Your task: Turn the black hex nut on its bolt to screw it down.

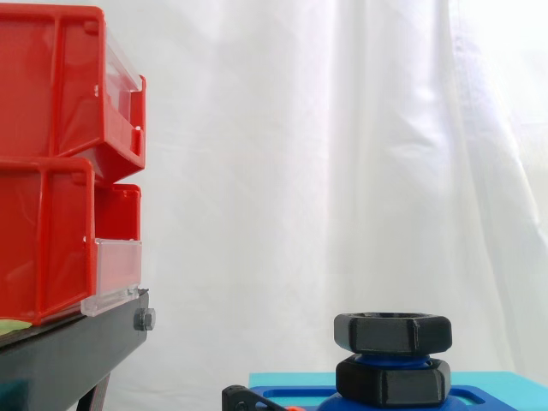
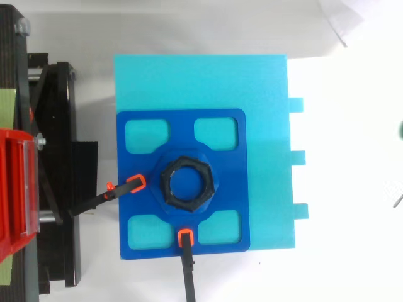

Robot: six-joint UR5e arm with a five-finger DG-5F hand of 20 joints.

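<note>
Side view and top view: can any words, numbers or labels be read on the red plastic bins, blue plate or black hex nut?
None. No text shows on the red plastic bins, the blue slotted plate, the black hex nut or the cyan block; the bins' clear front panels look blank.

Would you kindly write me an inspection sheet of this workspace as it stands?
Surface: cyan block carrying a blue plastic plate with four cut-outs.
Job's things: black hex nut high on the blue bolt, above a second black hex nut.
Clutter: nothing seen.
Hand: nothing seen.
Cables: nothing seen.
Surroundings: two black clamps with orange tips on the plate's edges; red plastic bins on a black stand; white curtain.
</note>
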